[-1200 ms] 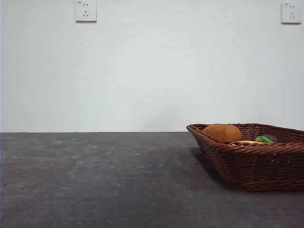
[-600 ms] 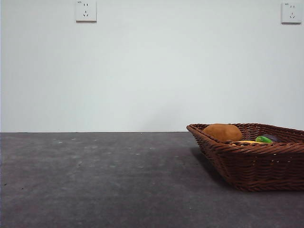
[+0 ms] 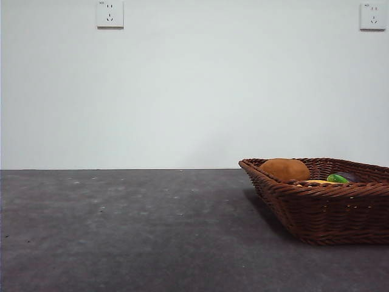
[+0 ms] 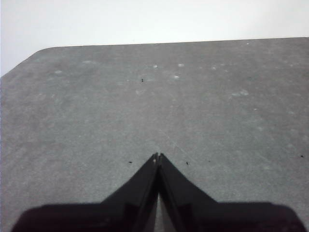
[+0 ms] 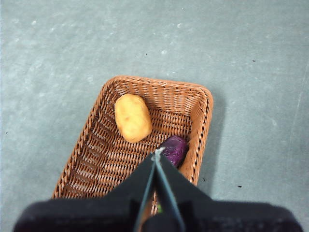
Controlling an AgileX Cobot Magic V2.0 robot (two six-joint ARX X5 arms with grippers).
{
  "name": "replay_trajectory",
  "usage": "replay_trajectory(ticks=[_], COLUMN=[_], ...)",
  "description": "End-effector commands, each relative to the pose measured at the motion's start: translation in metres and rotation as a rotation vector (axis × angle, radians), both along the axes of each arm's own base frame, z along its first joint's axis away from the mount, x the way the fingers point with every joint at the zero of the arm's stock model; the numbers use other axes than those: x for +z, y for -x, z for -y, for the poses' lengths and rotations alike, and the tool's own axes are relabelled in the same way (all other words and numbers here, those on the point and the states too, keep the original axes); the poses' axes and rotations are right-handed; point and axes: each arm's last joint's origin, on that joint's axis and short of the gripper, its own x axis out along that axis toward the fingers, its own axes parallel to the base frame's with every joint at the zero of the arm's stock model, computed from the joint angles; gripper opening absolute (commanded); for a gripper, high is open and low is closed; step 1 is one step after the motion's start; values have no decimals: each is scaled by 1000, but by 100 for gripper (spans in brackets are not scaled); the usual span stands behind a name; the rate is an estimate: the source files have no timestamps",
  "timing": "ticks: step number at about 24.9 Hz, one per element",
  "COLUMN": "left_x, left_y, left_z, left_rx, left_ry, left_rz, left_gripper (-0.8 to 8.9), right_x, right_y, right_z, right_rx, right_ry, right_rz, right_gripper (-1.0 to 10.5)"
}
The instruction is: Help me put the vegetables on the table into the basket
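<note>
- The basket [image 3: 328,207] stands at the right of the table [image 3: 121,231] in the front view; its braided rim rises above most of what lies inside.
- The potato [image 5: 133,117] lies in the basket toward one short end wall, its long axis running roughly along the basket's length; in the front view it shows as a brown hump over the rim.
- The eggplant [image 5: 174,149] lies just beside the potato, close to a long side wall, partly hidden behind the right gripper [image 5: 158,154]; its long axis looks angled along that wall, though much of it is covered.
- The corn cob [image 3: 322,181] shows only as a yellow sliver with a green tip above the rim in the front view; the right wrist view hides it behind the jaws.
- The right gripper hangs above the basket, jaws clenched tip to tip on nothing; it is the nearer arm to all the vegetables, which lie below and just beyond its tips.
- The left gripper [image 4: 158,157] is over bare table, jaws pressed together and empty; no vegetable lies before it.
- By my judgement no vegetable is left on the table, so the task looks finished.
- No brand or writing can be read; two white wall sockets [image 3: 110,14] sit high on the wall.
</note>
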Motion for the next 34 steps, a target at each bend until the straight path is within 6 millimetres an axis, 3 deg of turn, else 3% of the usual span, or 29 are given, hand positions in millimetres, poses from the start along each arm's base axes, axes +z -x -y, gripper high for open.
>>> replay_trajectory(ticks=[1, 4, 9, 16, 19, 23, 34], left_x=[-4, -5, -5, -5, -5, -5, -5], left_y=[-1, -1, -1, -1, -1, -1, -1], left_z=[0, 0, 0, 0, 0, 0, 0], left_rx=[2, 2, 2, 2, 2, 2, 2], left_ry=[10, 10, 10, 10, 10, 10, 10], left_rz=[-14, -23, -24, -24, -24, -24, -24], left_gripper=[-3, -3, -4, -3, -3, -3, -3], right_x=[0, 0, -1, 9, -12, -57, -138], right_y=[-1, -2, -1, 55, 79, 98, 115], right_z=[0, 3, 5, -5, -13, -17, -17], right_rx=[16, -36, -95, -104, -104, -94, -111], right_ry=[40, 146, 181, 99, 70, 38, 38], right_rz=[18, 21, -3, 193, 325, 421, 455], right_gripper=[0, 1, 0, 1, 1, 1, 0])
